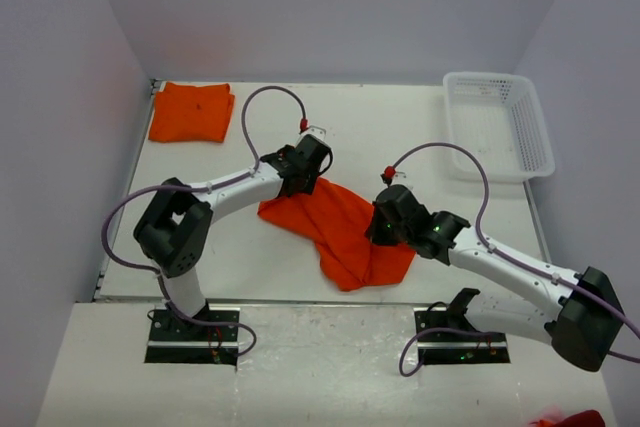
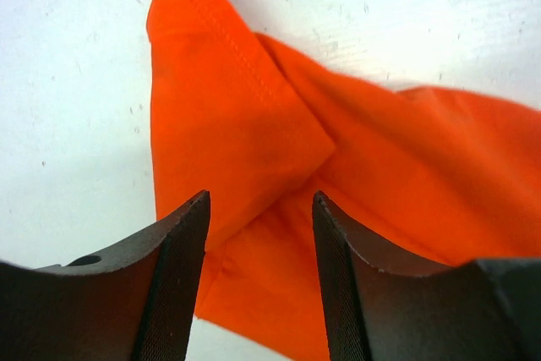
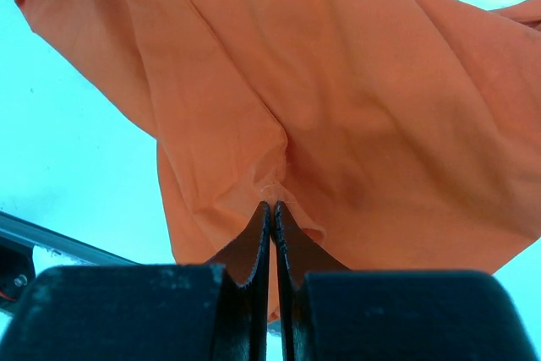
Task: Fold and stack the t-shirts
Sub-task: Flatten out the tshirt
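Observation:
A crumpled orange t-shirt (image 1: 340, 227) lies mid-table. My left gripper (image 1: 318, 179) hovers over its upper left corner, jaws open with cloth (image 2: 254, 124) below and between them, nothing pinched. My right gripper (image 1: 378, 229) is shut on a pinch of the same shirt (image 3: 338, 107) at its right side, a small fold caught at the fingertips (image 3: 264, 214). A folded orange t-shirt (image 1: 192, 112) lies at the far left corner of the table.
A white plastic lattice basket (image 1: 498, 125) stands at the far right. The white table (image 1: 400, 137) is walled on three sides. More orange cloth (image 1: 570, 419) shows at the bottom right, off the table.

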### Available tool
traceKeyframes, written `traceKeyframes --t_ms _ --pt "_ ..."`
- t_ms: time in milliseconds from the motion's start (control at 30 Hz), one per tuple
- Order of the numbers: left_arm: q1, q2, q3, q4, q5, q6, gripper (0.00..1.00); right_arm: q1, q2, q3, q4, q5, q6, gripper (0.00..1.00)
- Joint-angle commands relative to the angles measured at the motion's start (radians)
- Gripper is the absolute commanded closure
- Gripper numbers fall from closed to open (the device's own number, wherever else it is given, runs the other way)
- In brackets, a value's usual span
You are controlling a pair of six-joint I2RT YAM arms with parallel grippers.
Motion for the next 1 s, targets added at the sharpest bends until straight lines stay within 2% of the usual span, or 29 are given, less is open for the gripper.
traceKeyframes --t_ms 0,433,967 --pt "-0.003 0.068 0.085 0.001 -0.07 0.014 0.47 0.006 -0.034 -0.006 0.007 0.012 0.002 1.0" --pt "-0.006 0.159 0.16 0.001 -0.018 0.019 0.52 0.006 -0.045 -0.018 0.012 0.013 0.014 1.0" --pt "-0.017 0.199 0.153 0.002 0.006 -0.001 0.54 0.006 -0.04 -0.027 0.021 0.009 0.019 1.0"
